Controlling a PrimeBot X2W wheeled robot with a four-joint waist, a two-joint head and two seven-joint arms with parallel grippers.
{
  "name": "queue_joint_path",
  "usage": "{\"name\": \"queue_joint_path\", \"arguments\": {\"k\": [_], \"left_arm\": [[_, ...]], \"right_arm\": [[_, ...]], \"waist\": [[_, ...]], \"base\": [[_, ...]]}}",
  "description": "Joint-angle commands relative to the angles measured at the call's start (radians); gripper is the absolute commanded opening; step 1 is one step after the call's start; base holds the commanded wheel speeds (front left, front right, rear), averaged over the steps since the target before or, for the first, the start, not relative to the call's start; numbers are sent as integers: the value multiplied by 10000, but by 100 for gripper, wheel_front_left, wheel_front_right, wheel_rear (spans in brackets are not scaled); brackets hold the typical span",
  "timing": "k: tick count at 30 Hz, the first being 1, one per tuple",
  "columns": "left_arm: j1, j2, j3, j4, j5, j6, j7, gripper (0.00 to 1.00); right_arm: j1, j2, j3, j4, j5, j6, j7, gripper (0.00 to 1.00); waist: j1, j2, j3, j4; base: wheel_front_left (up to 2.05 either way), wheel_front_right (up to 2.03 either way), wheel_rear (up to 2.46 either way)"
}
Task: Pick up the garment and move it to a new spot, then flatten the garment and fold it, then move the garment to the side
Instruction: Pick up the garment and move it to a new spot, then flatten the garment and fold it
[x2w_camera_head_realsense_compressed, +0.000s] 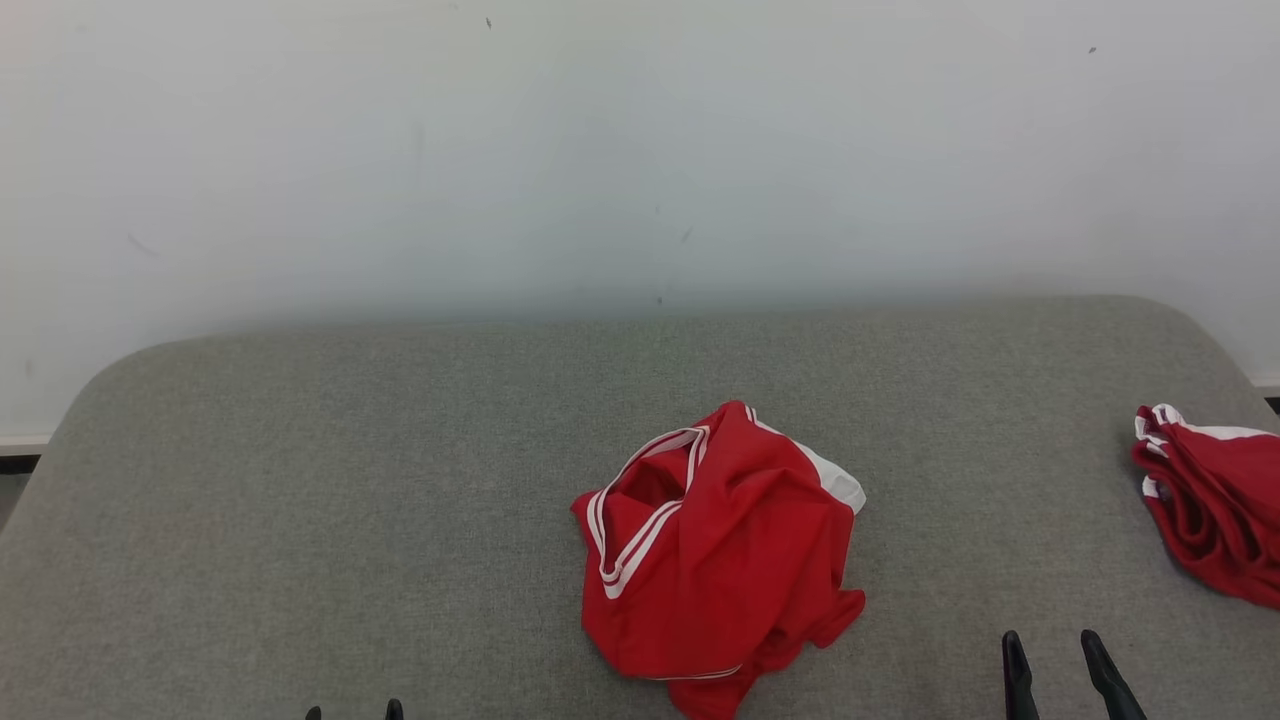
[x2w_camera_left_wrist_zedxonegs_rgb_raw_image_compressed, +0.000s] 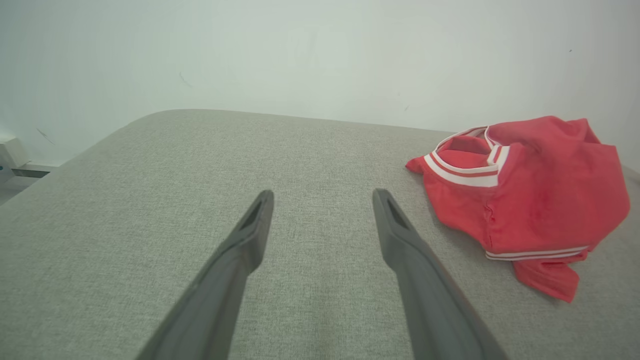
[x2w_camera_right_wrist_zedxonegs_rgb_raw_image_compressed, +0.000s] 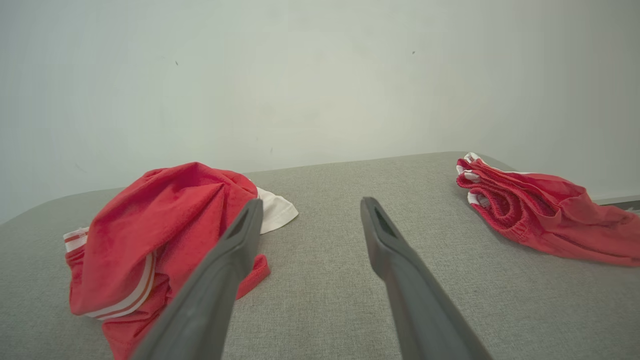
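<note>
A crumpled red garment (x2w_camera_head_realsense_compressed: 715, 550) with white striped trim lies in a heap near the front middle of the grey padded table (x2w_camera_head_realsense_compressed: 300, 480). It sits to the right of my fingers in the left wrist view (x2w_camera_left_wrist_zedxonegs_rgb_raw_image_compressed: 520, 195) and to their left in the right wrist view (x2w_camera_right_wrist_zedxonegs_rgb_raw_image_compressed: 150, 240). My left gripper (x2w_camera_head_realsense_compressed: 353, 711) peeks in at the bottom edge, well left of the heap; it stands open and empty (x2w_camera_left_wrist_zedxonegs_rgb_raw_image_compressed: 322, 197). My right gripper (x2w_camera_head_realsense_compressed: 1050, 645) is at the lower right, a little right of the heap, also open and empty (x2w_camera_right_wrist_zedxonegs_rgb_raw_image_compressed: 310, 207).
A second red garment (x2w_camera_head_realsense_compressed: 1215, 500), loosely folded, lies at the table's right edge (x2w_camera_right_wrist_zedxonegs_rgb_raw_image_compressed: 540, 210). A white wall (x2w_camera_head_realsense_compressed: 640, 150) rises behind the table's rounded far edge. Bare grey fabric spreads across the left half (x2w_camera_left_wrist_zedxonegs_rgb_raw_image_compressed: 150, 200).
</note>
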Motion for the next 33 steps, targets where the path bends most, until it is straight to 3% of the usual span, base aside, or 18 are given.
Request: {"name": "queue_joint_path", "arguments": {"k": [1,33], "left_arm": [[-139,-15,-14,38,-48,-1,-34,100],[-246,-17,-199,-93,8,104,-34,100]], "right_arm": [[-66,17,10,-43,32,-27,-15,100],[-202,44,112,-228,124,-27,-15,100]], "waist": [[0,-1,20,-4],[0,-1,256,-181]], "base": [[0,0,0],[0,0,0]]}}
